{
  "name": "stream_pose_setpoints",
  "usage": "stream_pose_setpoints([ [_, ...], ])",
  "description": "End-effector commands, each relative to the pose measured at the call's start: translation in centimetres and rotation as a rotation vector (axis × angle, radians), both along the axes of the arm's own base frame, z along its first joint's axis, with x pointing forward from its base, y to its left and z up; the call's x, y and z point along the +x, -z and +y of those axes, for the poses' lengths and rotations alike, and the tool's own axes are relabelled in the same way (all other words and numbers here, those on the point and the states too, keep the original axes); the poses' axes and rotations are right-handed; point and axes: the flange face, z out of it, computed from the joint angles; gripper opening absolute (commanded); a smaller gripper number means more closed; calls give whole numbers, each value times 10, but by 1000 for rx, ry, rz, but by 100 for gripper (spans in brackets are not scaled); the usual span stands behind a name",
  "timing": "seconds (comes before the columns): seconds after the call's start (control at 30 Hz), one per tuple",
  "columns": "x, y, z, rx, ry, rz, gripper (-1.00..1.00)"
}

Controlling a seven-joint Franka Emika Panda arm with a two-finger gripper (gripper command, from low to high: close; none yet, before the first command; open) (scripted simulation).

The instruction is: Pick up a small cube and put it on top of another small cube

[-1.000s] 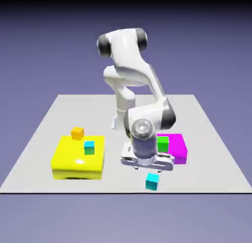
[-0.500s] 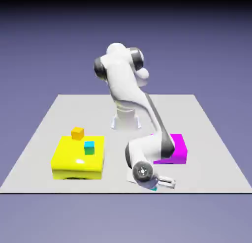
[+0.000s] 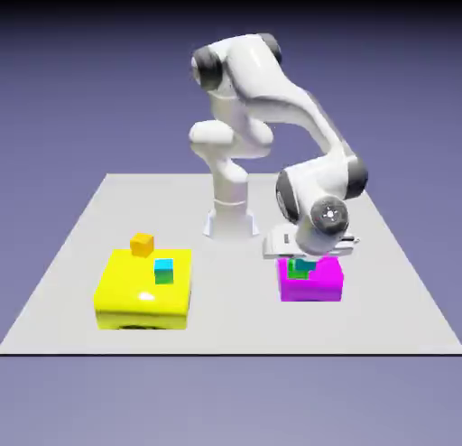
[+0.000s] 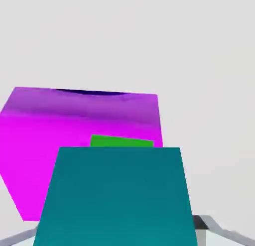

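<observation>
gripper (image 3: pixel 305 257) clamped on cyan cube (image 4: pixel 117 197); lowering off-centre over green cube (image 3: pixel 296 270) could tip it off.

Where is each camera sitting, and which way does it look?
Exterior view: across the table and above, facing the robot; the whole arm shows.
Hand view: on the robot's hand, looking along the jaws at the magenta block; finger tips peek out at the bottom, beside the held cyan cube.
Both show the magenta block, that cyan cube and the green cube.
</observation>
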Motion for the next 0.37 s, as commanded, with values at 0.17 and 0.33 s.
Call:
stream_pose_setpoints([
  [0.17, -41, 30, 2, -8, -46, 1, -100],
  [0.33, -44, 35, 1, -8, -46, 1, 100],
])
